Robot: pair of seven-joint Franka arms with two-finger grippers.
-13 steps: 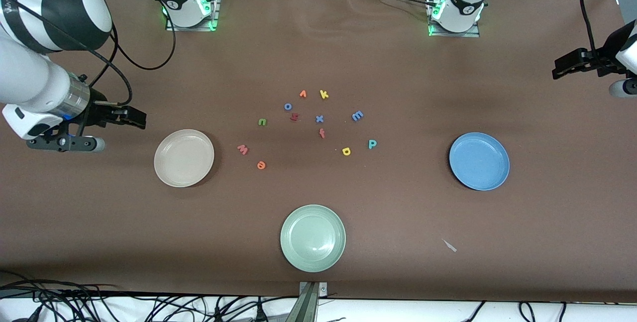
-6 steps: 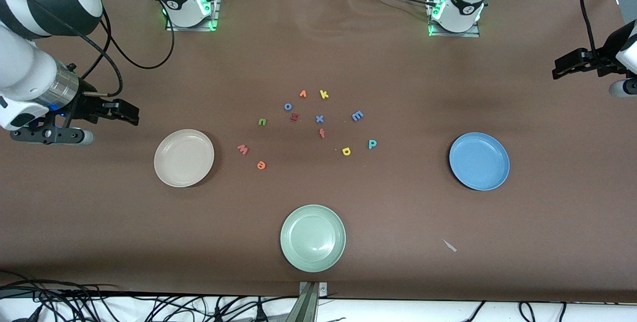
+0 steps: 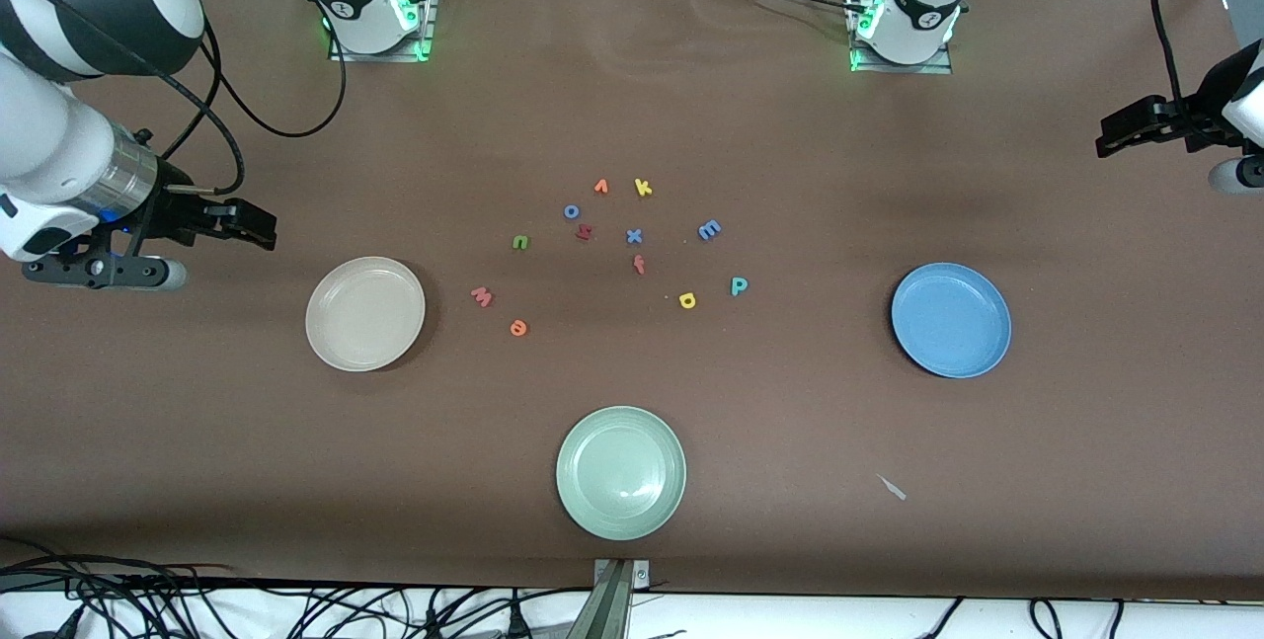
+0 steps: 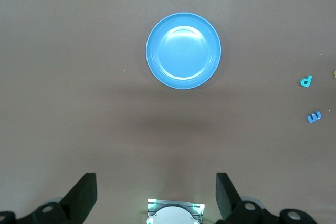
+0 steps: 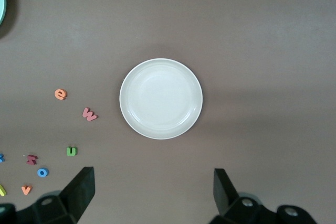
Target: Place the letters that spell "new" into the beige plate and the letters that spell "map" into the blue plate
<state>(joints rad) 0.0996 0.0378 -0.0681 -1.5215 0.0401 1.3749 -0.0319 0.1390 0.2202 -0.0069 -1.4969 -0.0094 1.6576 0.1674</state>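
The green n (image 3: 520, 242), salmon w (image 3: 481, 297) and orange e (image 3: 518, 328) lie mid-table, toward the empty beige plate (image 3: 365, 313). Blue m (image 3: 709, 230), teal p (image 3: 739, 285) and yellow a (image 3: 687, 300) lie toward the empty blue plate (image 3: 951, 320). My right gripper (image 3: 259, 224) hangs open and empty over bare table, at the right arm's end beside the beige plate (image 5: 160, 98). Its wrist view shows e (image 5: 61, 94), w (image 5: 90, 114) and n (image 5: 72, 151). My left gripper (image 3: 1116, 133) hangs open and empty at the left arm's end, with the blue plate (image 4: 183, 51), p (image 4: 306, 81) and m (image 4: 314, 117) in its wrist view.
A pale green plate (image 3: 620, 472) sits near the front edge. Other letters lie among the task ones: orange v (image 3: 600, 187), yellow k (image 3: 643, 188), blue o (image 3: 571, 211), a dark red letter (image 3: 584, 232), blue x (image 3: 634, 236), red f (image 3: 639, 265).
The right arm drew back a little toward its end of the table and is still moving slowly. The left arm and the letters have not moved.
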